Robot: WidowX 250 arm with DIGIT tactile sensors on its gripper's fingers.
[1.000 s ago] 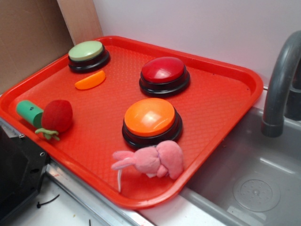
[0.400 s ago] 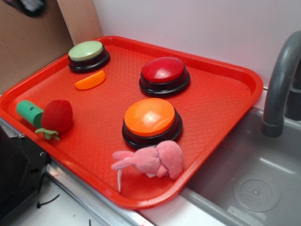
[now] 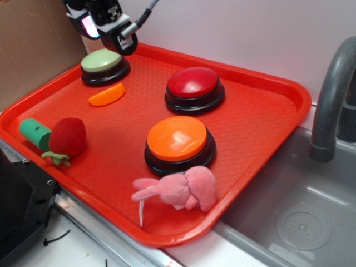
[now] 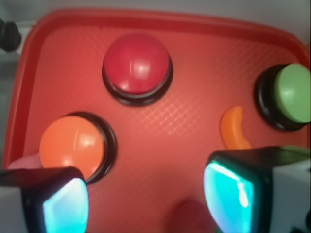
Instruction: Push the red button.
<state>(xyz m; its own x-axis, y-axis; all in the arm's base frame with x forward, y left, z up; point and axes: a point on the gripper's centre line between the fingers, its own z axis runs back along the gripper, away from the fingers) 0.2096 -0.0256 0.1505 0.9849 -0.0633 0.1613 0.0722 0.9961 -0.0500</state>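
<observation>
All on a red tray (image 3: 261, 119) beside a grey sink (image 3: 289, 211) w/ a grey tap (image 3: 329, 100). Taking the orange button (image 3: 177, 139) as landmark, approx. mid-tray: nearest the camera, just in front of it & touching its base, a pink plush rabbit (image 3: 181, 189) is seen at the tray's front rim. To its left, near the tray's left rim, a red plush strawberry (image 3: 68, 137) lies against a green cylinder (image 3: 33, 132). Behind the orange button, a little apart, the red button (image 3: 194, 83) sits untouched on its black base. Further back-left, an orange curved slice (image 3: 107, 94) is seen, then the green button (image 3: 102, 60) in the far-left corner. The gripper (image 3: 103, 25) hangs high over the tray, the green button off to its side, well apart from the red button; in the wrist view its fingers (image 4: 233, 187) are seen spread apart, nothing between them.
</observation>
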